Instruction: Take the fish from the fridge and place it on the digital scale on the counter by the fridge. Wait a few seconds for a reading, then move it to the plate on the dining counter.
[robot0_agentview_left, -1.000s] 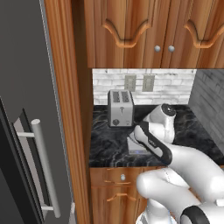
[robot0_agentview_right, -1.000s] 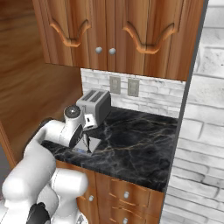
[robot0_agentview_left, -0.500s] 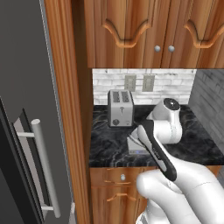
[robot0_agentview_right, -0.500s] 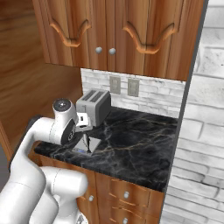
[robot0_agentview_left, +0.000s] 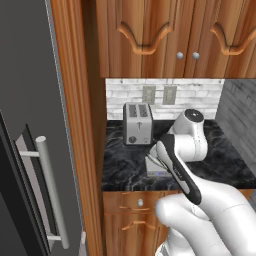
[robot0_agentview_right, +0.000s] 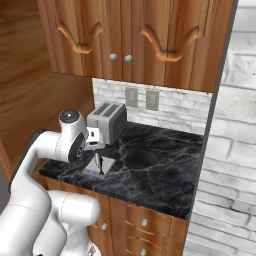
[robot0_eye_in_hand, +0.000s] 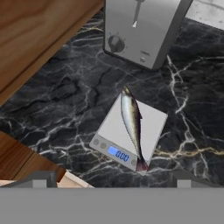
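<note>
Since the earlier frames the arm has swung further up and back from the counter, its round joint now higher beside the toaster (robot0_agentview_left: 137, 123) in the left base view, while the fish (robot0_eye_in_hand: 131, 123) has stayed lying on the digital scale (robot0_eye_in_hand: 114, 131). In the right base view the gripper (robot0_agentview_right: 98, 161) hangs above the scale, fingers pointing down at it and apart from it. How wide the claw stands cannot be told from these pictures; it has nothing in its grasp.

Seen from the hand view, the fish lies diagonally across the scale, head toward the toaster, tail reaching the front edge next to the lit blue display. The scale sits flat on the black veined wall counter (robot0_eye_in_hand: 65, 105), just in front of the steel toaster. Wooden cabinets (robot0_agentview_right: 125, 35) hang above. To the left stands the fridge (robot0_agentview_left: 25, 125), its dark door and steel bar handle (robot0_agentview_left: 52, 190) showing in the left base view.
</note>
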